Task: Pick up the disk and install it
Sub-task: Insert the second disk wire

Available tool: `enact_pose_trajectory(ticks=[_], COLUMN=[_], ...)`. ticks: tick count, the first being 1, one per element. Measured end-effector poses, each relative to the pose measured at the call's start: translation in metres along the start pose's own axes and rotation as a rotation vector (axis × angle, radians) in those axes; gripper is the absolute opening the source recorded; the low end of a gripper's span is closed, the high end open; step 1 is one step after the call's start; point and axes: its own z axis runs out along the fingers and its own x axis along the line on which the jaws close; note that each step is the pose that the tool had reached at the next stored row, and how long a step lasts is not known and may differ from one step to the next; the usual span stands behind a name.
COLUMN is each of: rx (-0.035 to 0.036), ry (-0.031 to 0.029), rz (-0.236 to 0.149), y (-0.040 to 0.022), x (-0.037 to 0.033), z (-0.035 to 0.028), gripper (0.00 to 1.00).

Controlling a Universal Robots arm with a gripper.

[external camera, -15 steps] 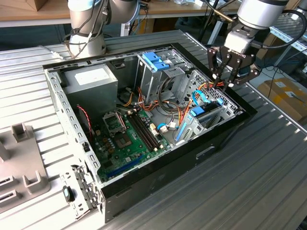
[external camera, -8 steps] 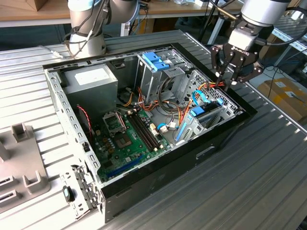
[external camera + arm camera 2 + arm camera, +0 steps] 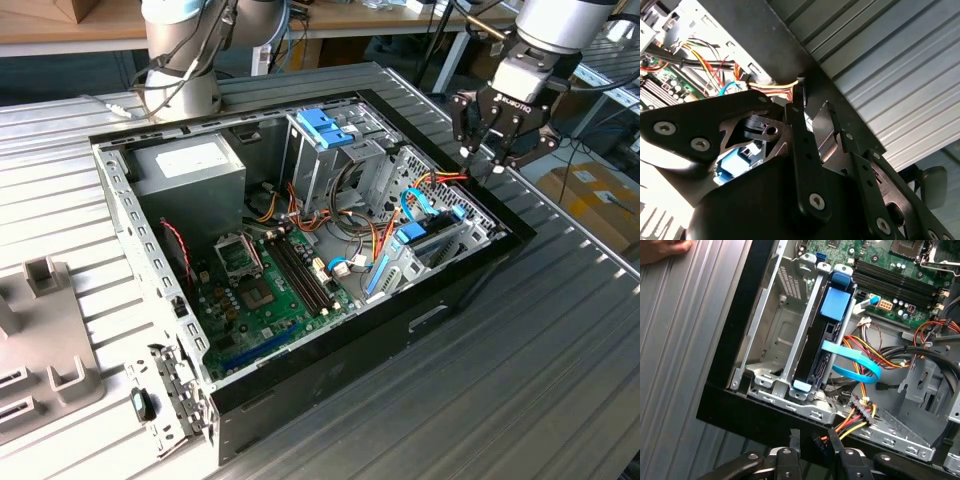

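In the exterior view, the black gripper [image 3: 497,150] hangs over the rim of the open black computer case [image 3: 440,315] at the exterior view's right, fingers slightly parted and holding nothing. The ribbed grey metal tabletop [image 3: 560,370] lies bare beyond that rim.

In the second wrist view, the fingers [image 3: 796,117] stand apart above the case edge.

In the first wrist view, the flat disk [image 3: 817,360] sits upright in its blue-tabbed carrier inside the silver drive bay [image 3: 775,340], a light-blue flat cable [image 3: 855,362] curling beside it.
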Motion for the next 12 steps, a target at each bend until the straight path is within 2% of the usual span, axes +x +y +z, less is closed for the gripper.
enact_pose_trajectory(ticks=[6,11,12], rx=[0.0031,0.0093,0.0116], ry=[-0.0025,-0.0053,-0.0066], rz=[-0.042,-0.142,-0.179], y=[-0.001,-0.0011,-0.0011], x=[-0.0013,-0.0014,-0.0014], z=[-0.0012,-0.0013,-0.0009], gripper=[0.35,0.35,0.35])
